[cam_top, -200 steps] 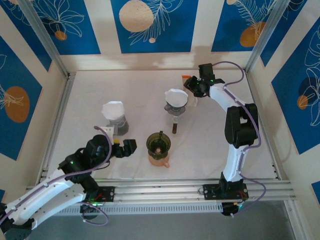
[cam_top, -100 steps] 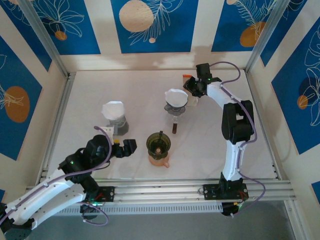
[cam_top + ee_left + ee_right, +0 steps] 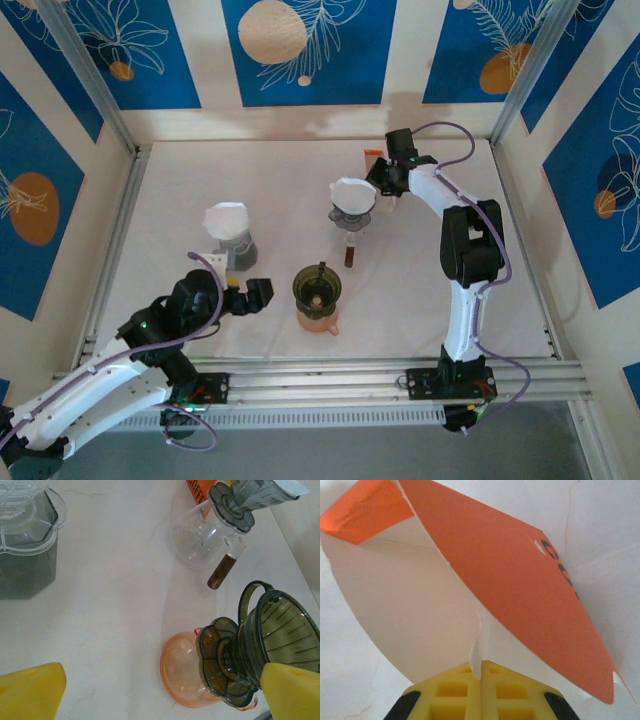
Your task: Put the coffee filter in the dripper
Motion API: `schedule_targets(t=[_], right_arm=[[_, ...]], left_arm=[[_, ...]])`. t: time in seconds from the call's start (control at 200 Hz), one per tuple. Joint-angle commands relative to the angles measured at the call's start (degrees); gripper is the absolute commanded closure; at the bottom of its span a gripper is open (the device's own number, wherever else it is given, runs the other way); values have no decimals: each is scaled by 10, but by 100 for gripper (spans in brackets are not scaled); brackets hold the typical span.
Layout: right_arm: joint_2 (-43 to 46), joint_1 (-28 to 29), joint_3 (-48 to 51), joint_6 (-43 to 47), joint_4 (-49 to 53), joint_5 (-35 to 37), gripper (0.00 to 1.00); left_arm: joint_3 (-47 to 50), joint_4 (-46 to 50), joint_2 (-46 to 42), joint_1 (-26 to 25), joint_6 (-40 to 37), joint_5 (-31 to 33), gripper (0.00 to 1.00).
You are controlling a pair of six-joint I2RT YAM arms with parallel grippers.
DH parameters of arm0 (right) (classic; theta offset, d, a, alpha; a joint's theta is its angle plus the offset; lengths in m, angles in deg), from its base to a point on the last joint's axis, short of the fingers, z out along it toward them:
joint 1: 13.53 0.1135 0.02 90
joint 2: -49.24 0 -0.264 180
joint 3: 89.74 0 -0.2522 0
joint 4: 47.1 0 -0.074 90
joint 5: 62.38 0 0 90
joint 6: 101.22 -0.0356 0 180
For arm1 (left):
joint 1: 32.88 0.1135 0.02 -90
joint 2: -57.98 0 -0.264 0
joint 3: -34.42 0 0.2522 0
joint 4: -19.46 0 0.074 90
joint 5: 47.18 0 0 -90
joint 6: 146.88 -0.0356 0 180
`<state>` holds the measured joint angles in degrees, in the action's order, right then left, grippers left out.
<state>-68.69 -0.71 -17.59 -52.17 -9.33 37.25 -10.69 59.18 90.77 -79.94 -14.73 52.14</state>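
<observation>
Right hand [image 3: 386,178] at far side of surface [image 3: 200,180], fingers pressed together on edge of white coffee filter [image 3: 410,620]. Filter is tucked under flap of orange filter packet [image 3: 520,590]. Versus a second ago: right hand has drifted slightly left and is now just beside grey dripper [image 3: 350,213], which already holds another filter [image 3: 352,190]. Left hand [image 3: 252,296] unmoved, fingers spread, near green dripper [image 3: 317,287] on orange cup [image 3: 322,322].
</observation>
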Motion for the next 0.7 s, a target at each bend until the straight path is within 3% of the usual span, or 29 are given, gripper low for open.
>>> schedule_targets(t=[0.0, 0.69], right_arm=[[50, 8, 6, 27, 2, 28, 100], [271, -4, 237, 73, 3, 130, 100]], left_arm=[[-1, 0, -5, -3, 8, 6, 0], [-6, -1, -22, -3, 22, -1, 0]])
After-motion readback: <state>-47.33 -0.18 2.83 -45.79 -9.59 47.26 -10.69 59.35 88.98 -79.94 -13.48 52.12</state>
